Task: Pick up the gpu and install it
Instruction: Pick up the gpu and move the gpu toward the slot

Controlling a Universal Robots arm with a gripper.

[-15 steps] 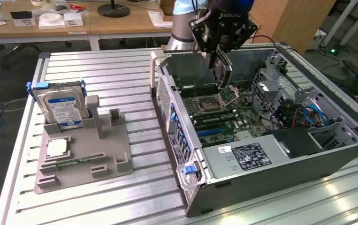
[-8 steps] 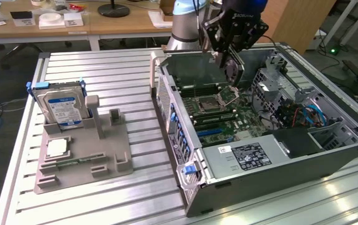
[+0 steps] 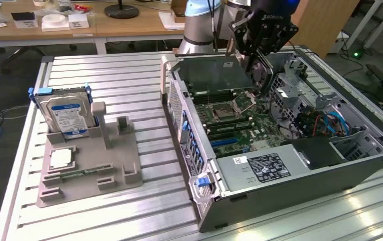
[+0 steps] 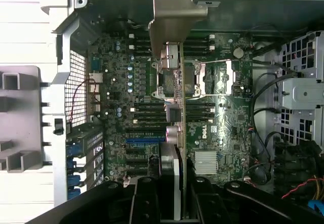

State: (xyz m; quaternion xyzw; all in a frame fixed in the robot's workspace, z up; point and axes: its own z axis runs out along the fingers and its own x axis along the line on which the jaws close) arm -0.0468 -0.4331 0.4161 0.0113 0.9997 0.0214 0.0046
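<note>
The gpu (image 3: 258, 75) (image 4: 174, 115), a thin flat dark circuit card with a narrow silver metal bracket (image 4: 174, 16) along one end, hangs on edge straight below the black pincer (image 3: 258, 50) (image 4: 179, 193). The pincer is clamped on it: in the wrist view one black finger (image 4: 147, 198) sits on each side of the card, pressed against its faces. The bracket is the end farthest from the pincer.

Directly beneath pincer and card lies the green motherboard (image 3: 245, 133) (image 4: 228, 122) of the open grey computer case (image 3: 352, 165). The card is over the silver-framed processor socket (image 3: 235, 105) (image 4: 215, 77). Whether the card's lower edge touches the board I cannot tell. A blue expansion slot (image 4: 147, 139) lies on the board just beside the line of the card.

Well away from the pincer, towards the exterior view's left, a grey plastic parts stand (image 3: 91, 170) rests on the slatted aluminium table (image 3: 124, 75), with a boxy silver hard drive with a blue-white label (image 3: 67, 118) standing upright in it.
</note>
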